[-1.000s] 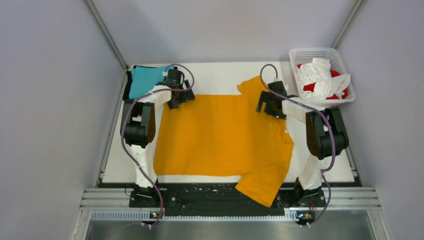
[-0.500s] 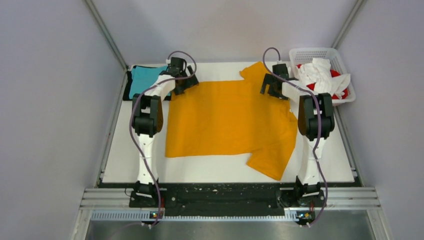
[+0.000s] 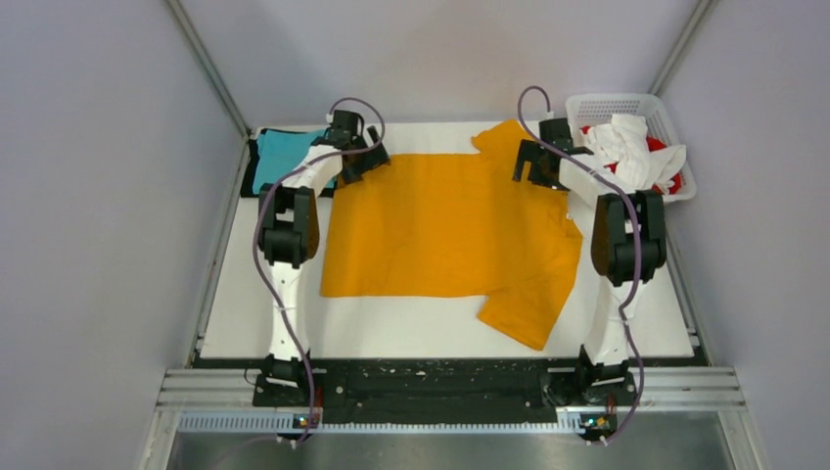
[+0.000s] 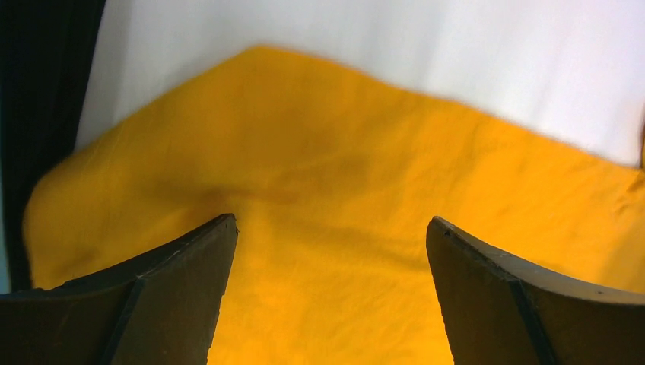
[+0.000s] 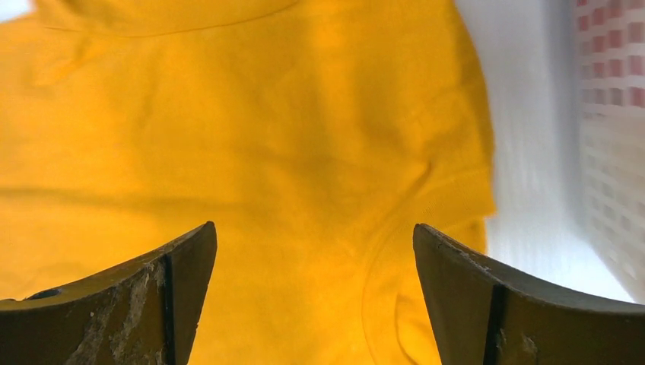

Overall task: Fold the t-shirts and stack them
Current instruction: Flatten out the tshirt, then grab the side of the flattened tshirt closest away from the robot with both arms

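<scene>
At centre of counter (image 3: 391,333), orange-yellow t-shirt (image 3: 450,225) lies spread flat. Hem edge faces 9 o'clock, neck end faces 3 o'clock. One sleeve points to 12 o'clock, the other to 5 o'clock, toward the front edge.

Hand status:
- Left hand (image 4: 331,224): jaws spread wide, nothing between them. Posn: over shirt's 11 o'clock corner, cloth directly below.
- Right hand (image 5: 314,228): jaws spread wide, nothing between them. Posn: over shirt's 1 o'clock shoulder area, a curved seam visible below.
- Contact between pads and cloth: cannot tell from either wrist view.

Layout rationale (judgement):
- Shirt is flattened mid-counter so both arms reach it equally. This is the prep condition for a fold; no fold made yet.
- Hands sit at opposite ends of the far edge, approx. symmetric, which suits a two-point pinch and keeps cloth taut between them.
- Teal t-shirt (image 3: 284,157) lies folded at the 10 o'clock corner on top of a black t-shirt (image 3: 253,168). Likely the stack, kept clear of the work area.
- Basket (image 3: 626,101) at the 2 o'clock corner holds crumpled white t-shirts (image 3: 622,147) and a red t-shirt (image 3: 670,181), within right-arm reach as unfolded supply.

Progress est.: partway; several shirts remain.
</scene>
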`<state>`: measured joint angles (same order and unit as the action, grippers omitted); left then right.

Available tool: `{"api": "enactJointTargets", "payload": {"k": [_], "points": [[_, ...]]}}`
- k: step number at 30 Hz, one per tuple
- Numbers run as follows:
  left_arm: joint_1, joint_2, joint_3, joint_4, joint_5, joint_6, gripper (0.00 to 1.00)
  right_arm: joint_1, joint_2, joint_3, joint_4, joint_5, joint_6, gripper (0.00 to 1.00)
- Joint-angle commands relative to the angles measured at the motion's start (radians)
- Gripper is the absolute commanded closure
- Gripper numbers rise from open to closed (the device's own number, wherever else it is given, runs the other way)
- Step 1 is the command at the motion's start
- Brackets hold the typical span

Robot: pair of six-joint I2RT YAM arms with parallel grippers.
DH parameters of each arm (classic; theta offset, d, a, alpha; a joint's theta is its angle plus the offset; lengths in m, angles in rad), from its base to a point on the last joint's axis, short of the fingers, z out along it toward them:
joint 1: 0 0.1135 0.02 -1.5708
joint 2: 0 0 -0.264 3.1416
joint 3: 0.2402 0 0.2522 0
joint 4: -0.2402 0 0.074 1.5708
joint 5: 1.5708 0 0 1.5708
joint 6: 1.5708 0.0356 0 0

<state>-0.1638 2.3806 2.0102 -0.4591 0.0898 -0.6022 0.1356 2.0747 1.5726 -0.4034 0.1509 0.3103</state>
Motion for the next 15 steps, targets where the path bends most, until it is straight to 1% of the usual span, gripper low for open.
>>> {"api": "enactJointTargets", "payload": {"k": [1,3,5,6,9,12,15], "points": [[-0.015,-0.272,-0.164,0.006,-0.001,0.028,0.01,0.022,-0.251,-0.064,0.015,-0.013,-0.036,0.01],[-0.024,-0.400,-0.287,-0.008,-0.041,0.033,0.01,0.029,-0.338,-0.151,0.031,-0.007,-0.027,0.01],[-0.025,-0.534,-0.426,-0.028,-0.097,0.016,0.01,0.029,-0.435,-0.251,0.064,0.027,0.027,0.01],[-0.025,-0.603,-0.528,-0.042,-0.139,0.000,0.01,0.029,-0.488,-0.309,0.089,0.048,0.059,0.01],[-0.025,-0.814,-0.749,-0.098,-0.255,-0.067,0.01,0.025,-0.654,-0.459,0.166,0.086,0.124,0.01],[-0.023,-0.970,-0.941,-0.172,-0.326,-0.147,0.01,0.016,-0.760,-0.563,0.220,0.076,0.165,0.01],[-0.023,-1.080,-1.086,-0.248,-0.371,-0.231,0.01,0.012,-0.820,-0.629,0.248,0.074,0.176,0.01]]}}
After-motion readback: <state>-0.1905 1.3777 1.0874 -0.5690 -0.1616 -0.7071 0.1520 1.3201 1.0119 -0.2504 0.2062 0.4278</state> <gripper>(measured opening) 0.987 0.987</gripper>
